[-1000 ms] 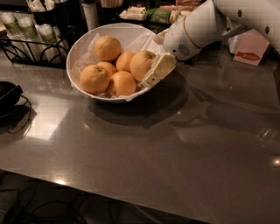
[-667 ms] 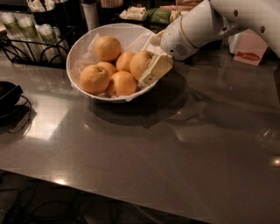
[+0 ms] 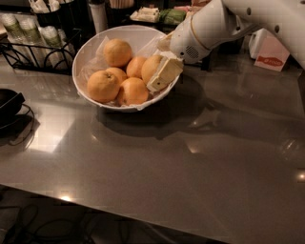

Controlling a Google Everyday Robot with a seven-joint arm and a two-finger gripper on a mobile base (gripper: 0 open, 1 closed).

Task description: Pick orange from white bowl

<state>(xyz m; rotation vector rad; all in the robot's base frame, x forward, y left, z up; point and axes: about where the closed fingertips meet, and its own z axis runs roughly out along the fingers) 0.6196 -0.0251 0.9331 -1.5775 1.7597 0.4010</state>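
Gripper (image 3: 162,72) leans into right side of white bowl (image 3: 136,32), upper centre of frame, touching the pale orange (image 3: 148,66) there, prob. to grasp it. Open, holding nothing.

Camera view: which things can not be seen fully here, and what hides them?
- Orange: its right side is behind the gripper, which sits inside the white bowl at the right rim.
- Arm: cut off by the top and right edges.
- Black object: cut off by the left edge.
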